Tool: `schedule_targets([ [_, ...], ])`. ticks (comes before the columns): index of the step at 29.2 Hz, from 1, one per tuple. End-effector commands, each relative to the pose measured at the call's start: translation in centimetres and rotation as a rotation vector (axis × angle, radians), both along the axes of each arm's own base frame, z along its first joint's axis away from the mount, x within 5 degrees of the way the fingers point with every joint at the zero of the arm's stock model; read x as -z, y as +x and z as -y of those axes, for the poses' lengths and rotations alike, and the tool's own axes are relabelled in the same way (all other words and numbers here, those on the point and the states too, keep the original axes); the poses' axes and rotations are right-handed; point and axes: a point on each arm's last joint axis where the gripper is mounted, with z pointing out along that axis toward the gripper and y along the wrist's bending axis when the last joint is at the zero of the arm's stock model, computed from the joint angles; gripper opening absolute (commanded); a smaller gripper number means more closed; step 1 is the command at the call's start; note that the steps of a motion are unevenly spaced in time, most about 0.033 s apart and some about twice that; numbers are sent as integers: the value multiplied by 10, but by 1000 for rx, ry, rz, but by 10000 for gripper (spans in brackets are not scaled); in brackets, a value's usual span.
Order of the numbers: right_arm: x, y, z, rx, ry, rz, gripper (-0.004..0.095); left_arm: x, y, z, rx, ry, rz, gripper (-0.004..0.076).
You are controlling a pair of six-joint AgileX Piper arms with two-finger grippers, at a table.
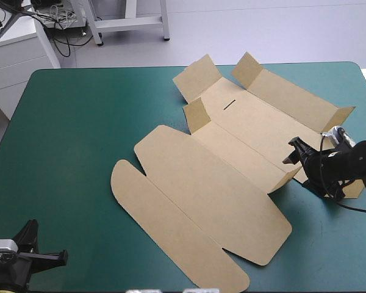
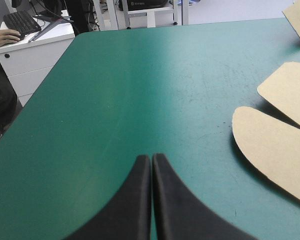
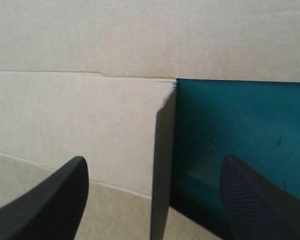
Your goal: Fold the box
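Your right gripper [image 3: 154, 159] gapes wide, empty, straddling flap [image 3: 161, 195] at box's [image 1: 219, 183] 3 o'clock: close off-centre & you'll crease it. Your left gripper [image 2: 151, 159] is pinched closed, empty, 8 o'clock.

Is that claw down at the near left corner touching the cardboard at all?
Apart. The left wrist view shows a clear stretch of teal-green cover between the left gripper and the nearest rounded flap of the box.

Matt brown board box [image 1: 232, 177], smooth teal-green cover [image 1: 79, 134]
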Motion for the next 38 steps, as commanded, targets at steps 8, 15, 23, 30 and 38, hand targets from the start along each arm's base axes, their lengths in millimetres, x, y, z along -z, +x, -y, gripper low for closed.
schedule_targets([
  [8, 30, 32, -5, -28, 99, -65, 431, -14, -3, 0, 9, -6, 114, -10],
  [15, 29, 34, -5, -49, 89, -55, -1, -14, -3, 0, 9, -6, 114, -10],
  [23, 29, 34, -5, -297, -40, 44, -1, -14, -3, 0, 9, -6, 114, -10],
  [30, 12, 45, -10, -618, -147, 148, 0, -14, -3, 0, 9, -6, 114, -10],
  [38, -14, 93, -50, -961, -424, 226, 0, -14, -3, 0, 9, -6, 114, -10],
])
